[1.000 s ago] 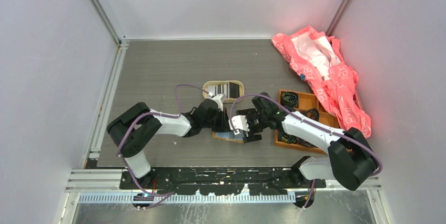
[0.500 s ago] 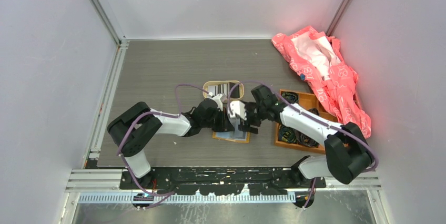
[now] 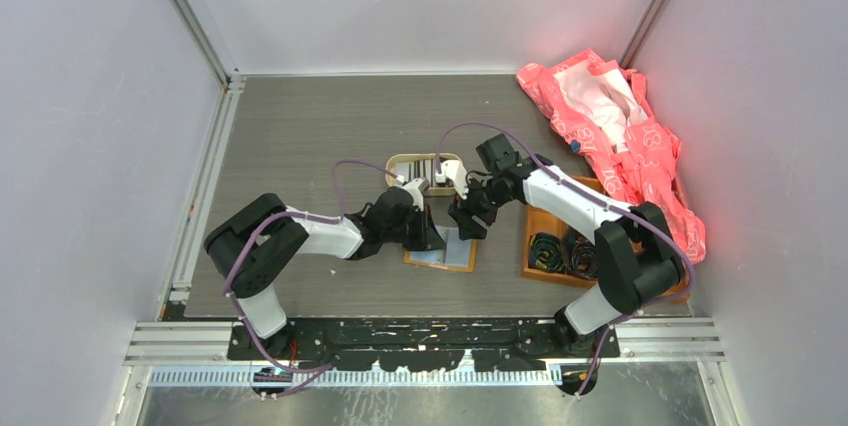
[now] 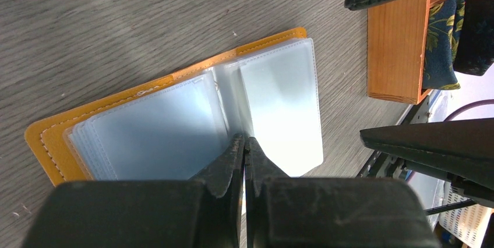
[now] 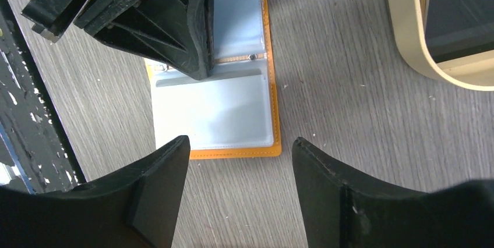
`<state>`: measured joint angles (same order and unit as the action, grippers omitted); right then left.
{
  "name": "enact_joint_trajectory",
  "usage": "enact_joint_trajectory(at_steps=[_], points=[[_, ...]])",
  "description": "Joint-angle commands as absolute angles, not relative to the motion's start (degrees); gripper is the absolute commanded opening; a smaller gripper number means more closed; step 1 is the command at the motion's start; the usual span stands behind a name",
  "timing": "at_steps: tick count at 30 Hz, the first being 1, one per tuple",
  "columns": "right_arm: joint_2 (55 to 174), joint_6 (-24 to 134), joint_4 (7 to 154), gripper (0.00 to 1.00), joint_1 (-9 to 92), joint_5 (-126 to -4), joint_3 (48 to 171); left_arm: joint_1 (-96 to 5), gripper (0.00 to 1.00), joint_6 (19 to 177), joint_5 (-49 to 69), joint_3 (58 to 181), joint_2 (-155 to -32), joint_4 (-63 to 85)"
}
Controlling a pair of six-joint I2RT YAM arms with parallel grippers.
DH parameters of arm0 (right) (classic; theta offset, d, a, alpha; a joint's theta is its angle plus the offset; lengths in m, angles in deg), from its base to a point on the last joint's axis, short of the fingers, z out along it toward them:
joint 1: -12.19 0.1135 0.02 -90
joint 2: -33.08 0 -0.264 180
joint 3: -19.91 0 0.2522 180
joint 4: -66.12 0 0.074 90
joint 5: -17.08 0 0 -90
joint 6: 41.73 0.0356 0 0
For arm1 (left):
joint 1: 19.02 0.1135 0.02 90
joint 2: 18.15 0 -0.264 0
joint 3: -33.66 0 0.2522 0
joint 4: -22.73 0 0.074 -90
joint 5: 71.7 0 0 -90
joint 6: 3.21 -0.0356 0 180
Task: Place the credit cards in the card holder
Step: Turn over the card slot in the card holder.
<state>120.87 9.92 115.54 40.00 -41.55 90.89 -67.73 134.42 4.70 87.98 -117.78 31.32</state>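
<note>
The card holder lies open on the table, orange cover down and clear sleeves up. My left gripper is shut, and its tips rest on the fold between the sleeves. Nothing shows between the jaws. My right gripper hangs open and empty above bare table, just past the holder's far edge. The credit cards lie as a dark stack inside an oval beige tin behind the holder.
An orange wooden compartment tray with dark rolled items stands right of the holder; its wall is well away from the left gripper. A crumpled pink and white cloth fills the back right corner. Grey walls enclose the table.
My right gripper has moved from over the card holder towards the back, nearer the tin, and its jaws have narrowed a little. The left gripper has stayed pressed on the holder.
</note>
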Motion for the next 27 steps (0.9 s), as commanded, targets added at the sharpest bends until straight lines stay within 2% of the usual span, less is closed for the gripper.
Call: enact_joint_trajectory(at_steps=[1,13,27], points=[[122.41,11.48,116.76,0.70,40.40,-42.54,92.52,-67.39,0.03,133.72,4.15,87.59,-118.78,31.89],[128.81,14.95,118.64,0.65,43.32,-49.40,95.81,-67.36,0.03,133.98,3.87,86.89,-118.44,32.79],[124.73,14.01,119.03,0.57,43.55,-45.25,95.25,-67.22,0.03,134.07,3.90,86.79,-118.19,32.97]])
